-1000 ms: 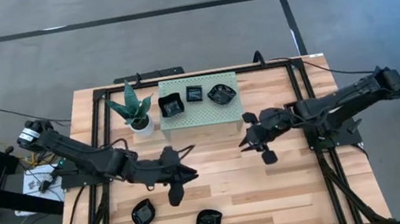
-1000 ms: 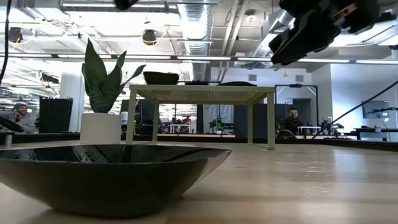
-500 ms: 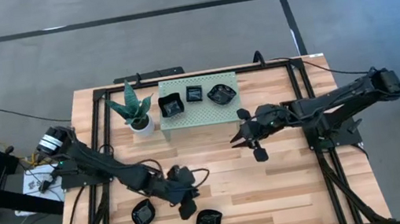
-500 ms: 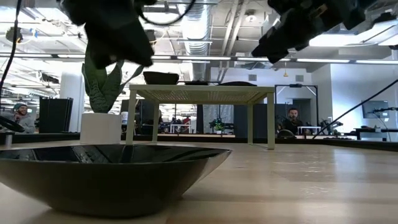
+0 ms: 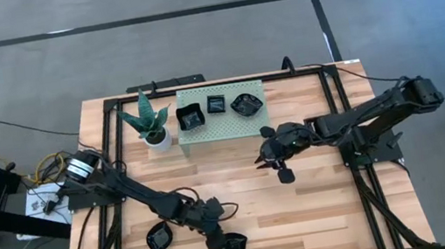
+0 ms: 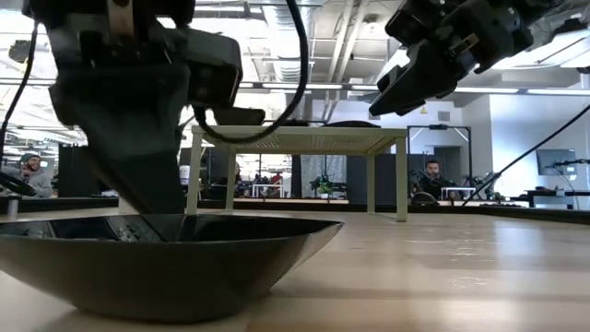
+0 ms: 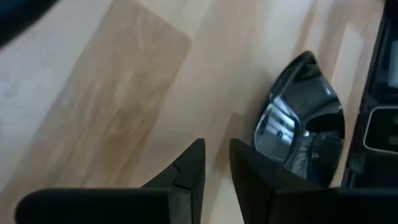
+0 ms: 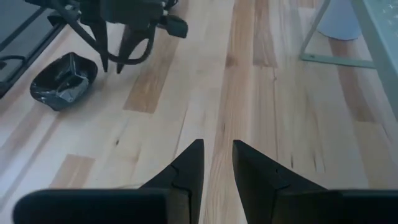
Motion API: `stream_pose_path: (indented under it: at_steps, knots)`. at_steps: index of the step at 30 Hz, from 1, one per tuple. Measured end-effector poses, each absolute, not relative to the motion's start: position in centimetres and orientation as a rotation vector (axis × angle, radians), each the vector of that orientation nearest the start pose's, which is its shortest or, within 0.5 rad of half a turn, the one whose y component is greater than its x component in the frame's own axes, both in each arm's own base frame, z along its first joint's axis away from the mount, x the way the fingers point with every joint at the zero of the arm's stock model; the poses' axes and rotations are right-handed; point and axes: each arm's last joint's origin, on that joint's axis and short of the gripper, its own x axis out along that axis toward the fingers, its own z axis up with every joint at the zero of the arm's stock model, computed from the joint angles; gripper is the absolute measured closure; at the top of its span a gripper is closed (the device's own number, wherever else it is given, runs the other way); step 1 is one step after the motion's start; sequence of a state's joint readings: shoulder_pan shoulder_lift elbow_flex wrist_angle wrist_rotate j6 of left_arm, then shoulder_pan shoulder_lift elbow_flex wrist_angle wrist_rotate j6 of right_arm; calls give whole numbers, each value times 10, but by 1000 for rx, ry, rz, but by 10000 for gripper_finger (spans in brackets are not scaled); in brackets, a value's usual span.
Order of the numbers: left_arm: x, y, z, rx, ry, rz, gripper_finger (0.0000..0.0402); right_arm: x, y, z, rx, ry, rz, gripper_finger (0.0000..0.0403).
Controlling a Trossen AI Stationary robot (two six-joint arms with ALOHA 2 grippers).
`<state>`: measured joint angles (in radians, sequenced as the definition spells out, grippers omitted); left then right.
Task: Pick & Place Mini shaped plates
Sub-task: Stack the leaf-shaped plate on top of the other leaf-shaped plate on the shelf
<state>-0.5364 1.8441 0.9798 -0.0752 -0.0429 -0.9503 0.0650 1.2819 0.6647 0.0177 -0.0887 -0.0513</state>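
Two glossy black mini plates lie on the table near its front edge: one with a wavy rim point(image 5: 234, 246), which fills the low view point(image 6: 166, 263), and one to its left point(image 5: 159, 237). Three more plates point(image 5: 190, 117) point(image 5: 216, 104) point(image 5: 246, 103) sit on top of the pale green stand point(image 5: 223, 129). My left gripper point(image 5: 221, 238) is low beside the front plate point(image 7: 301, 124), with its fingertips close together over bare wood point(image 7: 216, 146). My right gripper point(image 5: 261, 159) hangs empty and partly open above the middle of the table, in front of the stand.
A potted green plant point(image 5: 150, 122) stands to the left of the stand. Black frame rails point(image 5: 108, 159) point(image 5: 342, 124) run along both sides of the table. Bare wood lies between the stand and the front plates point(image 5: 306, 209). People sit in the room beyond point(image 6: 431, 175).
My left gripper has moved toward the table's near edge and a little to the right, and has come down beside the front plate. My right gripper has drifted a little toward the table's left. The plates have not moved.
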Motion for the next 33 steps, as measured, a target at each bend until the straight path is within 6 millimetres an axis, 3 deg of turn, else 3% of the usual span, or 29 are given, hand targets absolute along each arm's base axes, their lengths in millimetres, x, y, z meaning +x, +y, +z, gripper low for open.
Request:
stream_pose_path:
  at_steps: [21, 33]
  knots:
    - [312, -186, 132, -670, 966, -52, 327, 259, 19, 210, -43, 590, 165, 324]
    - [305, -197, 131, -648, 954, -54, 327, 259, 19, 210, -43, 590, 165, 324]
